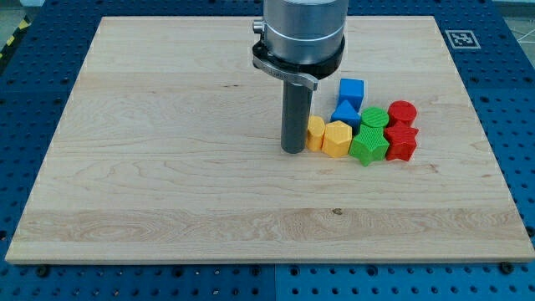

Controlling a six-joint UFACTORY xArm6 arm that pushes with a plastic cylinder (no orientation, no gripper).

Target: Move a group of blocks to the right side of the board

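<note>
Resting on the counter [167, 184], my tip [292, 150] sits just left of, perhaps touching, the yellow block [315, 133] heading a cluster right of centre; no gripper here.

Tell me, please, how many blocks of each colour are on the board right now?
Blue: 2, a blue cube and a blue block below it.
Yellow: 2, a yellow block beside my tip and a yellow hexagonal block.
Green: 2, a green round block and a green star block.
Red: 2, a red round block and a red star block.
Total: 8 blocks.
</note>
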